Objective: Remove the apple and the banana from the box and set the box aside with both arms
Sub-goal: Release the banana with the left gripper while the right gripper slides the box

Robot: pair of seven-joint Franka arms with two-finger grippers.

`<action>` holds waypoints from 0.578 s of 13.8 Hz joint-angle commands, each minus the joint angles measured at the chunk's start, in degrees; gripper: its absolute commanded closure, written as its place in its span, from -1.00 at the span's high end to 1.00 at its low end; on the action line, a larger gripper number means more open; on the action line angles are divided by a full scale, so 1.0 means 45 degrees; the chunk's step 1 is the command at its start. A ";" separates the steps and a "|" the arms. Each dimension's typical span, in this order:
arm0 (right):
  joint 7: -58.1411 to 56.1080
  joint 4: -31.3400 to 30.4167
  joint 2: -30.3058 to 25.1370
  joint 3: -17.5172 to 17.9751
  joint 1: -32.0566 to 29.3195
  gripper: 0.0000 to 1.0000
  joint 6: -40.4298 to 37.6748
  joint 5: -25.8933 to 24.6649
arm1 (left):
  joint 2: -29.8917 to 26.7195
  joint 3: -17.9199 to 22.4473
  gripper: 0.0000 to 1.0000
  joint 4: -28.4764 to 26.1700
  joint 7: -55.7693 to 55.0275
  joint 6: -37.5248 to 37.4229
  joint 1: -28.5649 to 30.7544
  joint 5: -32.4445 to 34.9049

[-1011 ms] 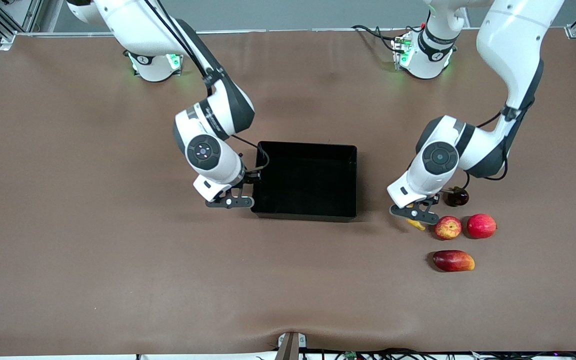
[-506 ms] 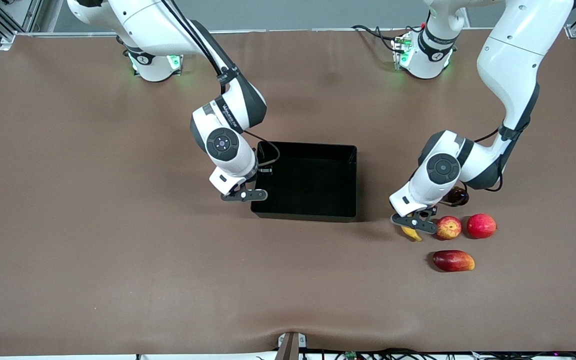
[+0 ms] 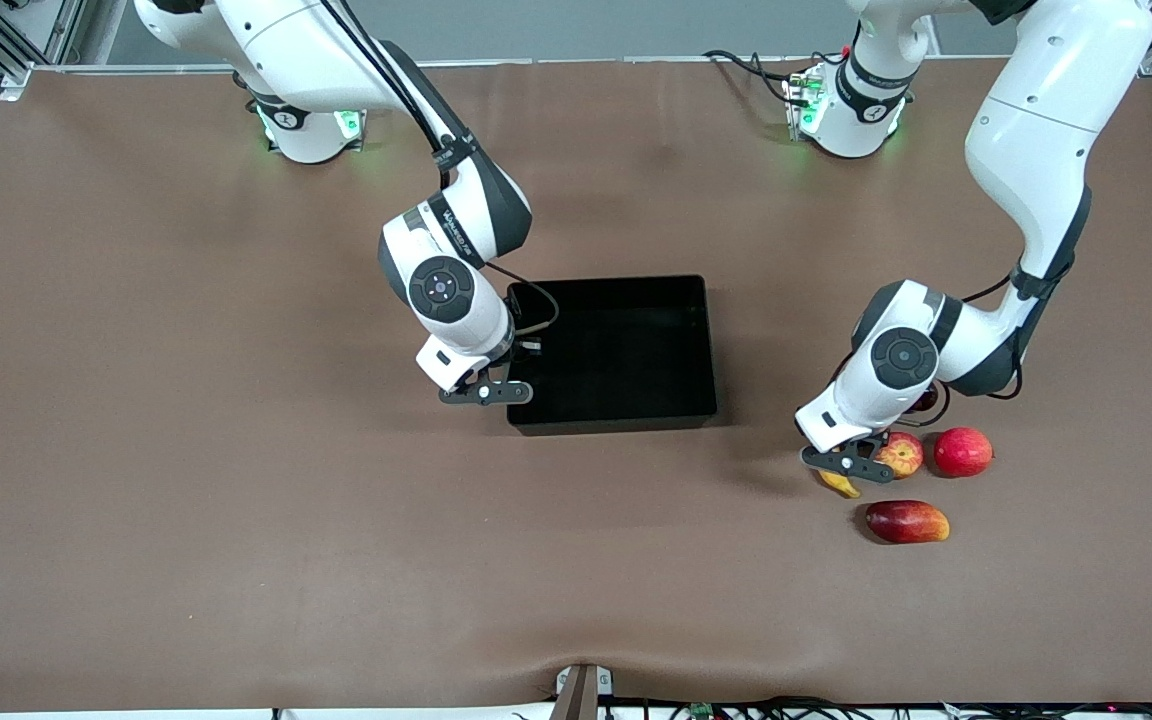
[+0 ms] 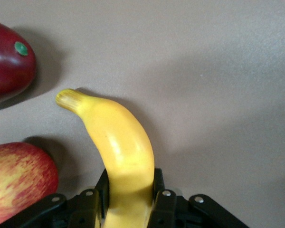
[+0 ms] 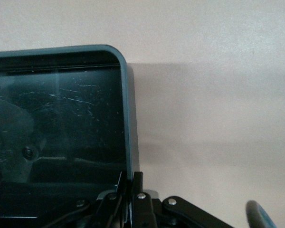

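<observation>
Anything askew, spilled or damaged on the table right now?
Only the black bin: it sits slightly skewed to the table edges, the right gripper clamped on its wall. The left gripper grips the banana. Nothing spilled or visibly damaged.

Right gripper (image 3: 485,392): goes from open beside the box to pinched on the wall of the box (image 3: 612,352) at the end toward the right arm.
Box: sits a little farther from the front camera than before, and slightly turned (its corners no longer line up with where they were).
Left gripper (image 3: 844,463): now lower in the front view, closed around the banana beside the apple (image 3: 900,453).
Banana (image 4: 115,146): carried along in the left gripper's clamp, its tip closer to the mango (image 3: 907,521).
</observation>
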 commanded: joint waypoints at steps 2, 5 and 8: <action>-0.0067 -0.0012 -0.0659 -0.0083 -0.0584 -1.00 -0.0820 0.0163 | 0.0111 -0.0079 -0.80 0.0207 -0.0142 0.0071 0.0048 0.0291; -0.0204 -0.0031 -0.1498 -0.0083 -0.1734 -1.00 -0.1935 0.0143 | 0.0150 -0.0119 -0.48 0.0422 -0.0142 0.0149 -0.0069 0.0155; -0.0768 -0.0168 -0.2339 -0.0122 -0.2904 -1.00 -0.2853 0.0065 | -0.0180 -0.0254 1.00 0.0422 0.0072 0.0149 0.0086 0.0155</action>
